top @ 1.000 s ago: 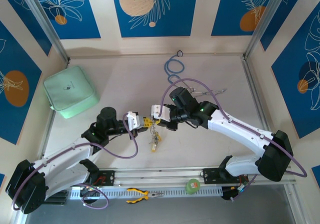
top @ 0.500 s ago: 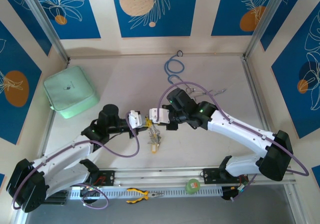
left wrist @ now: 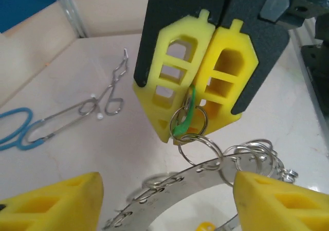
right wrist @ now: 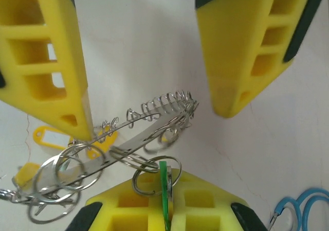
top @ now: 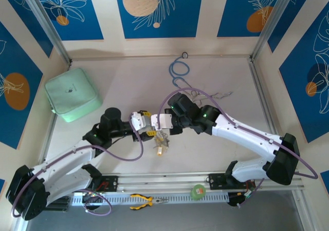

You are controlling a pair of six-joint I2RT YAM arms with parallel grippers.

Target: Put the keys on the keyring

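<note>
Yellow-fingered left gripper (left wrist: 167,184) now spread around keyring (right wrist: 128,144); right gripper (left wrist: 195,119) still pinching green key (right wrist: 163,190)

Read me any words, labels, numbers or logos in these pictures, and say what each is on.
Nothing is readable.
Mint-green pouch: small dark mark on top, too small to read.
Green round object at the near edge: pale mark, too blurred to read.
Yellow tag on the keyring: no writing visible.

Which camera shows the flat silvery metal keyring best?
Right wrist: the flat silvery metal keyring spans the frame, its small split rings distinct. Left wrist catches an arc of it along the bottom; top external, just a tiny cluster mid-table.
</note>
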